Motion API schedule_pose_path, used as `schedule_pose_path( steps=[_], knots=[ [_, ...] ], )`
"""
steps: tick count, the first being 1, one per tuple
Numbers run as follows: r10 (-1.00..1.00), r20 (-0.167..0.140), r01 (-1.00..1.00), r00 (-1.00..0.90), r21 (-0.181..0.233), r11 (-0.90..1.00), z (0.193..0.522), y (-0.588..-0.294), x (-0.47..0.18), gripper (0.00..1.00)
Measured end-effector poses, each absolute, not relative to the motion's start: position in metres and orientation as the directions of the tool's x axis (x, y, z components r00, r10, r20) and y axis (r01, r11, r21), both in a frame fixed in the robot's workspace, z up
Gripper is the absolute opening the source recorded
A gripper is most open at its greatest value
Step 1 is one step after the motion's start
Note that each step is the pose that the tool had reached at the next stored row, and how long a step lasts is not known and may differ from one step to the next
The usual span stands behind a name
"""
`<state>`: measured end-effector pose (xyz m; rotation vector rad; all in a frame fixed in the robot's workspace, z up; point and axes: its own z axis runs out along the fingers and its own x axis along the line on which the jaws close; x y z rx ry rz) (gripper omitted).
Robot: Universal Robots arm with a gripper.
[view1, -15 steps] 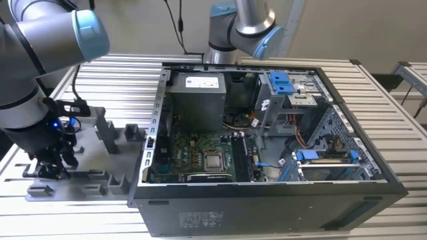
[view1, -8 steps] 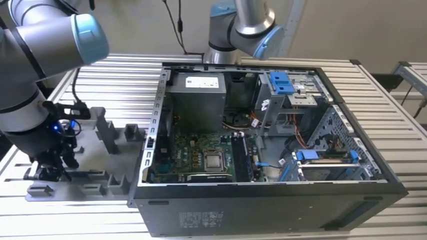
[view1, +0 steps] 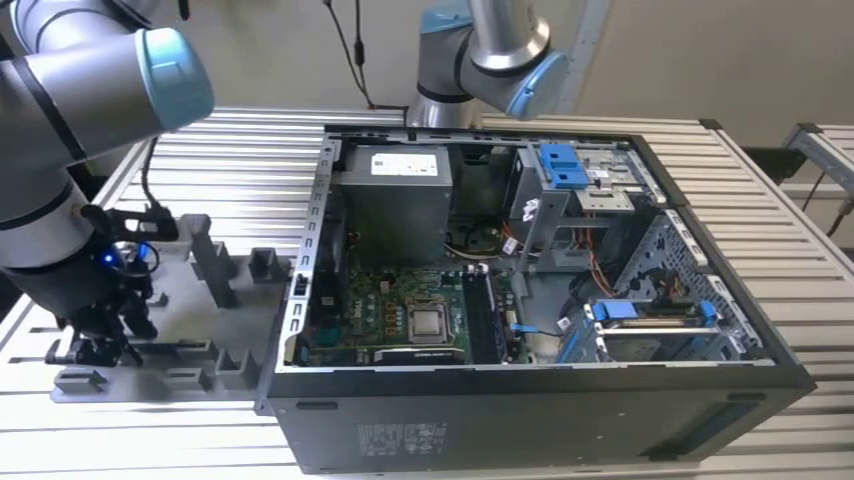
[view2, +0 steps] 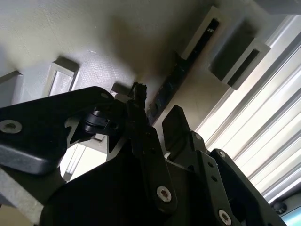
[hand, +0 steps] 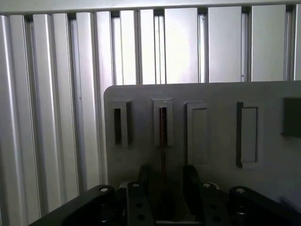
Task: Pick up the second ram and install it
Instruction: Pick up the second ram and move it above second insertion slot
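Note:
The second ram (hand: 163, 134) stands on edge in a slot of the grey plastic tray (hand: 221, 96), a thin dark strip in the first wrist view. In the second wrist view the ram (view2: 181, 70) runs as a long dark board along the tray (view2: 94, 37). My gripper (hand: 167, 181) is low over it, open, with one black finger on each side and a small gap to the board. In the exterior view the gripper (view1: 107, 345) hangs over the tray (view1: 200, 350) at the exterior view's left, beside the open computer case (view1: 534, 420).
The case lies open-side up with its motherboard (view1: 400, 310) and memory slots (view1: 487, 315) exposed. The tray carries upright blocks and posts (view1: 214, 260) near my wrist. Another arm (view1: 481, 50) stands behind the case. A ribbed metal table (view1: 240, 170) lies under it all.

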<state>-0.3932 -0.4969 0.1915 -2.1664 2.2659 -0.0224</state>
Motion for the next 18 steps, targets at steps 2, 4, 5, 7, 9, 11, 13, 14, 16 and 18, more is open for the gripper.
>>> schedule_pose_path(
  steps=[2, 4, 5, 7, 9, 11, 13, 14, 16, 18],
  knots=[
    [-0.999, 0.005, -0.999, -0.041, -0.017, 0.041, 0.1916, -0.4981, -0.3933, 0.42],
    [-0.999, 0.005, -0.999, -0.038, -0.020, 0.038, 0.1916, -0.4982, -0.3932, 0.42],
    [-0.999, 0.005, -0.999, -0.038, -0.020, 0.038, 0.1916, -0.4982, -0.3932, 0.42],
    [-0.999, 0.005, -0.999, -0.037, -0.020, 0.037, 0.1915, -0.4982, -0.3932, 0.42],
    [-0.999, 0.005, -0.999, -0.037, -0.020, 0.037, 0.1916, -0.4982, -0.3932, 0.42],
    [-0.999, 0.004, -0.999, -0.037, -0.020, 0.037, 0.1922, -0.4983, -0.3933, 0.42],
    [-0.999, 0.002, -0.999, -0.037, -0.020, 0.037, 0.1921, -0.4982, -0.3933, 0.42],
    [-0.999, 0.002, -0.999, -0.037, -0.020, 0.037, 0.1921, -0.4982, -0.3932, 0.42],
    [-0.999, 0.002, -0.999, -0.037, -0.020, 0.037, 0.1922, -0.4982, -0.3932, 0.42],
    [-0.999, 0.002, -0.999, -0.037, -0.020, 0.037, 0.1924, -0.4982, -0.3930, 0.42]
  ],
)
